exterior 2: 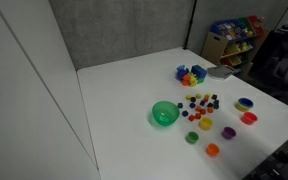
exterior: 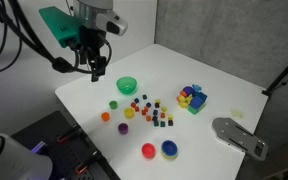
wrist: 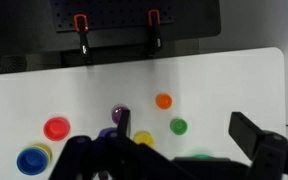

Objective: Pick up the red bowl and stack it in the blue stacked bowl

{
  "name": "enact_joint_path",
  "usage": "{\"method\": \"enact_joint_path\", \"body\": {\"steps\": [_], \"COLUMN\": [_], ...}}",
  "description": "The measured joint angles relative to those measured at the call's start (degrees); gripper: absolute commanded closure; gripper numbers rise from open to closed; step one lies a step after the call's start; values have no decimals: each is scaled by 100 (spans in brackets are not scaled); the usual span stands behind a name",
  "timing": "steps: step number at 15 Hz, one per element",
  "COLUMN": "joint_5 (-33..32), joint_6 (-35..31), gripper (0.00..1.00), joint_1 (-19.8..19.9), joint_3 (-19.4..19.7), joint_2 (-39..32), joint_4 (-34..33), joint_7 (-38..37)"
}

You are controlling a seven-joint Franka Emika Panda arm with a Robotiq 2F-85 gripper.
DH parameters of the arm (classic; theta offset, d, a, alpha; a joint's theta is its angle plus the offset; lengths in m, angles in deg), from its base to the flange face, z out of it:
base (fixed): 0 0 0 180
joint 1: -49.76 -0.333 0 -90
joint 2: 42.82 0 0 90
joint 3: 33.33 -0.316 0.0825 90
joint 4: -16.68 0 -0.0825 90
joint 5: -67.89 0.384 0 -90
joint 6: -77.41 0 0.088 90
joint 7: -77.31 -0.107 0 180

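The red bowl [exterior: 149, 150] sits on the white table near its front edge, with the blue stacked bowl [exterior: 169, 149] right beside it. Both exterior views show them: red bowl [exterior 2: 249, 118], blue bowl [exterior 2: 246, 103]. In the wrist view the red bowl [wrist: 56, 128] is at the lower left and the blue bowl [wrist: 31, 160], with a yellow rim showing under it, is just below it. My gripper [exterior: 94, 65] hangs high over the far left of the table, near the green bowl and far from both bowls. Its jaws [wrist: 184, 125] are open and empty.
A larger green bowl [exterior: 127, 85] stands under the gripper side. Small orange [wrist: 163, 101], green [wrist: 178, 126], purple [wrist: 120, 115] and yellow [wrist: 144, 138] cups and several small cubes [exterior: 149, 110] lie mid-table. A multicoloured cluster [exterior: 192, 97] and a grey plate [exterior: 239, 135] sit further along.
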Motion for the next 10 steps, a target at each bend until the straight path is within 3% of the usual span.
{"method": "enact_joint_path", "body": {"steps": [10], "joint_5": [-13], "joint_6": [-312], "gripper": [0], "joint_1": [25], "joint_3": [-61], "joint_2": [-107], "joint_4": [34], "joint_7": [0]}}
